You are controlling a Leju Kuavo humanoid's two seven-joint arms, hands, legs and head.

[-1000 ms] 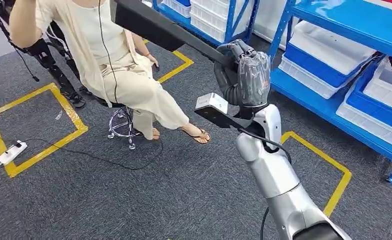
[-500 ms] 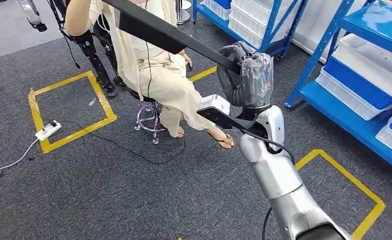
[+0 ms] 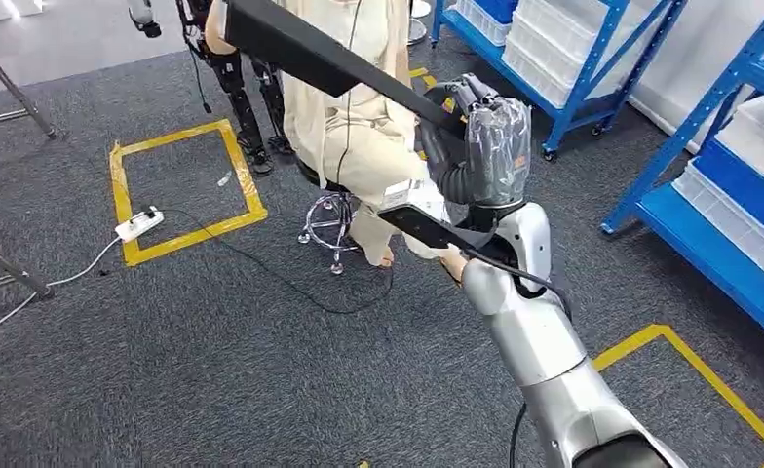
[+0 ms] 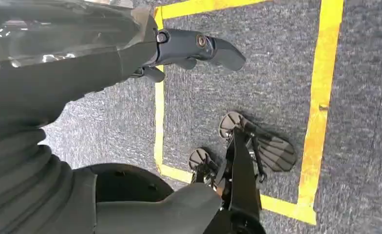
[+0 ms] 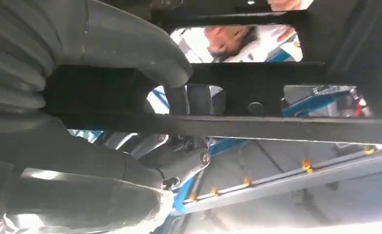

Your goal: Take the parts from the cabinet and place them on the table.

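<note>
The right hand, grey with a clear plastic wrap over its back, is raised high in the head view with its fingers wrapped around a long flat black metal part. The part slants up and away from the hand, out over the seated person in cream clothes. In the right wrist view the thick grey thumb curls over the part's dark frame, which has rectangular cut-outs, so the grip is closed firmly on it. A second dark bar with a pale block at its end sits just below the hand, at the wrist.

The person sits on a chrome stool on the dark grey carpet, just beyond the hand. Blue metal shelving with white plastic bins stands to the right of the hand. A square of yellow floor tape lies left of the stool, with a white power strip on its near edge.

The left hand hangs over the carpet in its wrist view, dark fingers stretched out and holding nothing, above another square of yellow tape.
</note>
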